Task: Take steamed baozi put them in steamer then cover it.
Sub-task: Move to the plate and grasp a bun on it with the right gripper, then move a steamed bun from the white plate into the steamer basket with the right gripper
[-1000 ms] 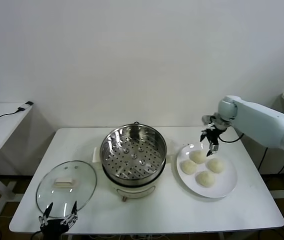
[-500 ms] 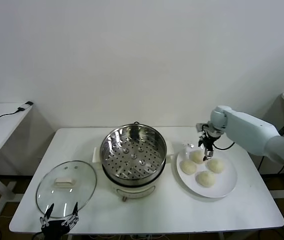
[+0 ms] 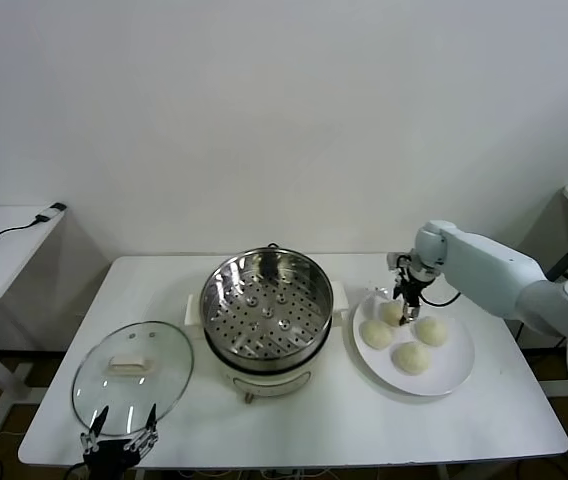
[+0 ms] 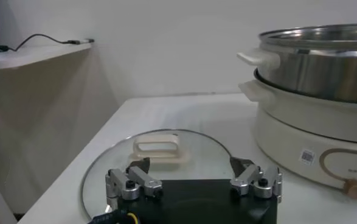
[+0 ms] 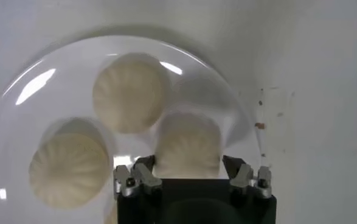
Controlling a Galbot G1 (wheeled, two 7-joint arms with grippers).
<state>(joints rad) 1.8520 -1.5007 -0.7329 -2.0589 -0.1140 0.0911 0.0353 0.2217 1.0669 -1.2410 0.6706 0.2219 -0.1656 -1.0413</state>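
I have the right gripper (image 5: 189, 178) low over the flat white plate (image 3: 454, 372), its part-closed fingers bracketing the rear-left pale cream round bun (image 5: 187, 149) — lifted or not, I cannot tell — the left gripper (image 4: 193, 181) nowhere near.

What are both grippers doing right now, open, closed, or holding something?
Left gripper: open, empty, by the cover.
Right gripper: fingers around a baozi on the plate; grip cannot be told.
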